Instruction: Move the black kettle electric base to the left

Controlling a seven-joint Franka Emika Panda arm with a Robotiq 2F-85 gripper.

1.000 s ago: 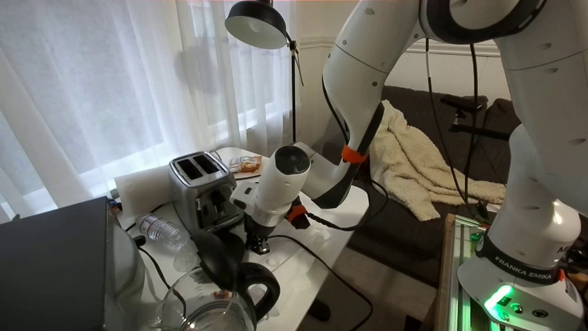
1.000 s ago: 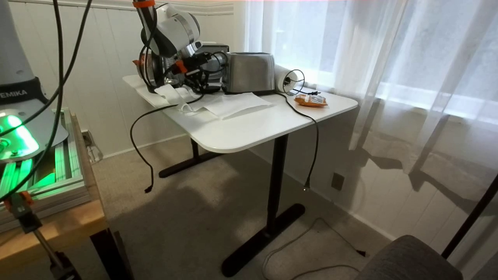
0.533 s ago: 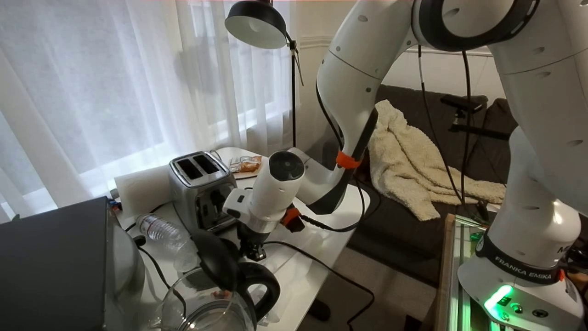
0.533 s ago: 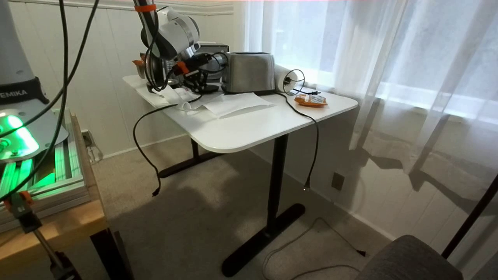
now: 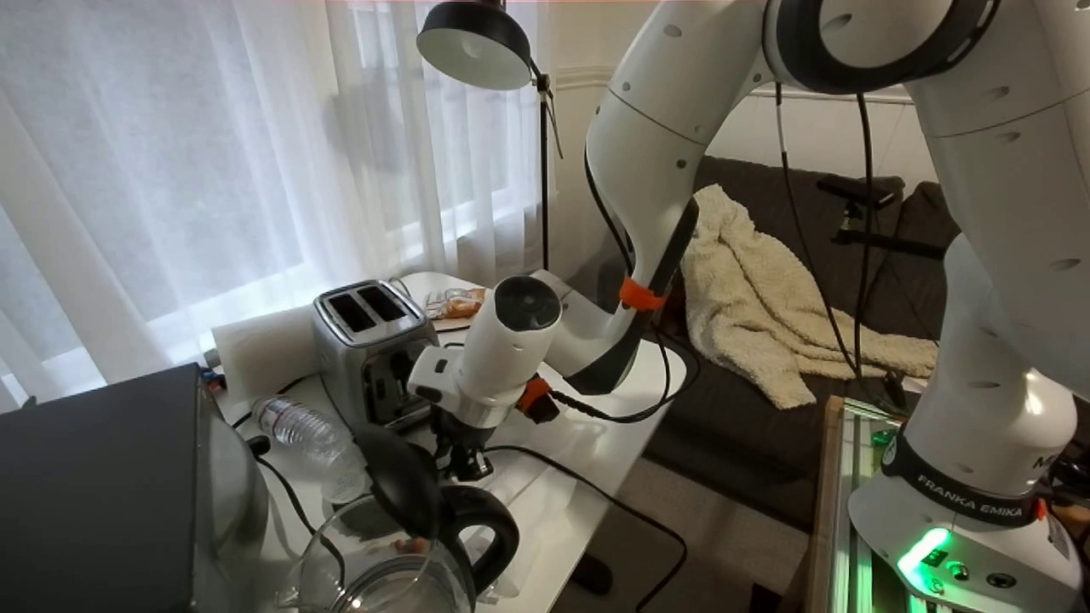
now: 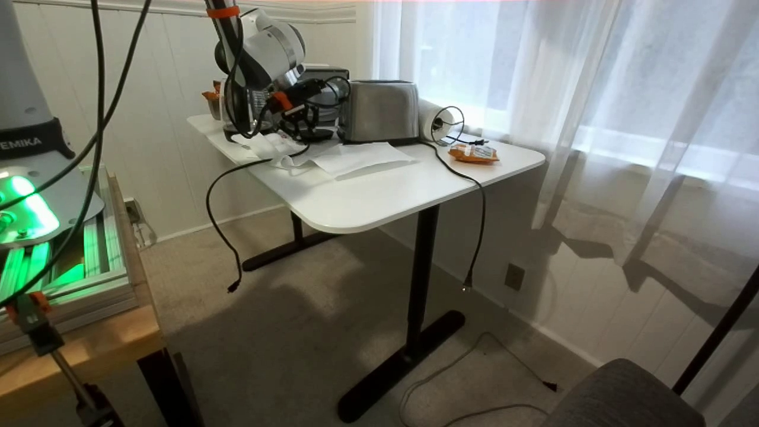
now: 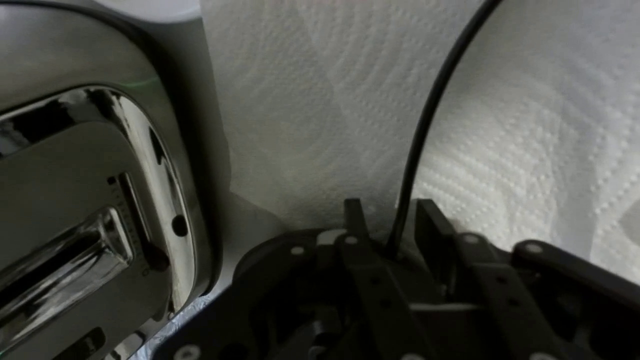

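Note:
The black kettle electric base (image 6: 320,135) lies on the white table beside the toaster in an exterior view. In the wrist view its dark rounded edge (image 7: 265,243) shows beneath my fingers; the rest is hidden. Its thin black cord (image 7: 425,120) runs up between my fingertips, and in an exterior view the cord (image 6: 209,207) hangs over the table edge. My gripper (image 7: 387,207) is partly open, low over the base, with gaps on both sides of the cord. In an exterior view my gripper (image 5: 477,466) and the kettle lid hide most of the base.
The silver toaster (image 5: 375,358) stands close beside my gripper. The glass kettle (image 5: 400,570) with raised black lid is near too. A plastic bottle (image 5: 298,430) lies by a dark-topped box-shaped appliance (image 5: 102,485). Paper towel sheets (image 6: 362,157) and an orange packet (image 6: 473,154) lie on the table.
My gripper has shifted slightly left and down in an exterior view, towards the kettle lid. The hanging cord and its plug have swung a little. Less of the base shows beside the lid.

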